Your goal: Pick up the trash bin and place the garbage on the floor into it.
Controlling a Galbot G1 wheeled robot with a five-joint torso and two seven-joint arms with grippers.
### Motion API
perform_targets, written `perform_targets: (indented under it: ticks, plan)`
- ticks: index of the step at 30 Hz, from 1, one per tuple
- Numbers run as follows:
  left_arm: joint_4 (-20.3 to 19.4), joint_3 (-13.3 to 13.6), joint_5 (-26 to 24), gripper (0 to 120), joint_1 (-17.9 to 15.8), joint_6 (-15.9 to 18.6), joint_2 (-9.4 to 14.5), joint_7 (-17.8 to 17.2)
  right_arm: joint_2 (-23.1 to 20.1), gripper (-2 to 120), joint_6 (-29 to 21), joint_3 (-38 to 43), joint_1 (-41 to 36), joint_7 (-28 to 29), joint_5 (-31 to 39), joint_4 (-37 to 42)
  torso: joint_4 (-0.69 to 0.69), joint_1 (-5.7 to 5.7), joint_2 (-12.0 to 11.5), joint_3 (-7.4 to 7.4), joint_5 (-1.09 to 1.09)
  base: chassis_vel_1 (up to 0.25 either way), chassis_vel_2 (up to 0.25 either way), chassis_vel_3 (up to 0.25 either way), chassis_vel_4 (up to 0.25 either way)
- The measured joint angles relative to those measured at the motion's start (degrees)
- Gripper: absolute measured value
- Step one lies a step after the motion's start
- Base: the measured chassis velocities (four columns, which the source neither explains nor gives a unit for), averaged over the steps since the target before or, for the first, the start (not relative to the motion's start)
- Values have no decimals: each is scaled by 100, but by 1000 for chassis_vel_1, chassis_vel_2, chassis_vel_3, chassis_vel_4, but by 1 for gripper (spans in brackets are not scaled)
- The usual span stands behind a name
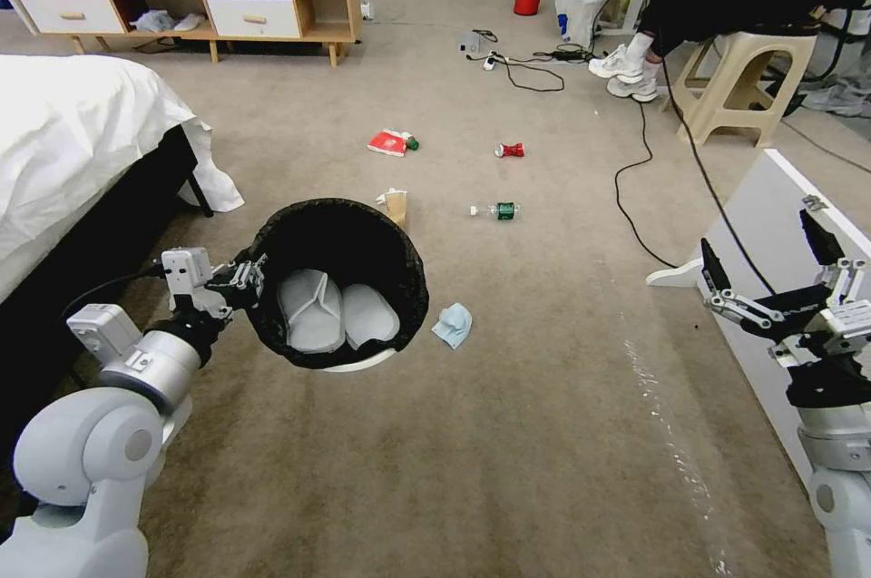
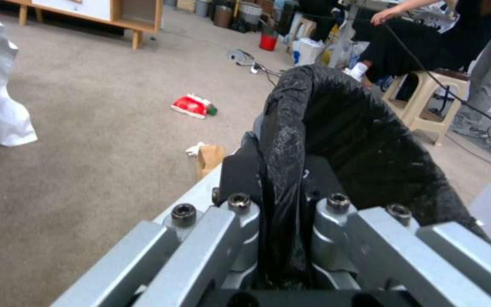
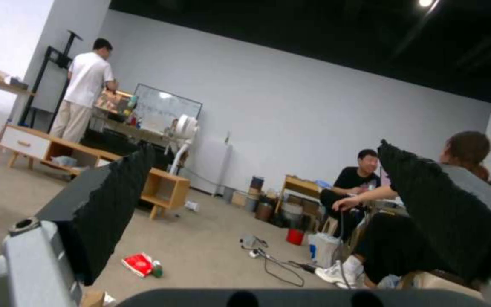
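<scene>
Carpeted bedroom floor (image 1: 544,433), beige, with a white-sheeted bed (image 1: 63,133) at the robot's left and a low wooden sideboard (image 1: 190,6) along the far side.

Left gripper (image 1: 247,277): fingers closed on the near-left rim of the trash bin (image 1: 336,283), pinching the black liner; seen in the left wrist view as black plastic (image 2: 282,204) clamped between the two metal fingers. Bin held clear of the carpet, mouth tipped toward the camera, two pale items lying inside.

Right gripper (image 1: 771,265): raised at the robot's right beside a white panel (image 1: 780,224), fingers spread apart, holding nothing; its black pads (image 3: 109,200) stood well apart in the right wrist view.

Garbage on the floor, all apart from both grippers:
- blue face mask (image 1: 453,325), just beside the bin's right side;
- brown paper bag (image 1: 396,205) with white tissue, just beyond the bin's far rim;
- clear green-labelled bottle (image 1: 495,210), farther out, between the two grippers;
- red packet (image 1: 390,142), with a small bottle touching it;
- crushed red can (image 1: 510,150), near the packet, to its right.

Black cables (image 1: 635,170) trailed across the carpet at the far right.
</scene>
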Motion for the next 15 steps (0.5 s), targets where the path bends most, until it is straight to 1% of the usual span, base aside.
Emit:
perform_targets:
  ticks: [6, 10, 15]
  plan:
    - [-104, -73, -188, 7, -59, 36, 44, -62, -34, 100, 1, 24, -14, 1, 33, -55, 0, 0, 0, 0, 2, 0, 0, 0, 0]
    - [-63, -103, -220, 7, -96, 41, 59, -98, -94, 100, 10, 146, -49, -15, 66, -62, 0, 0, 0, 0, 0, 0, 0, 0, 0]
    - [-13, -86, -221, 7, -117, 43, 53, -112, -46, 100, 80, 230, -42, -33, 101, -109, 0, 0, 0, 0, 0, 0, 0, 0, 0]
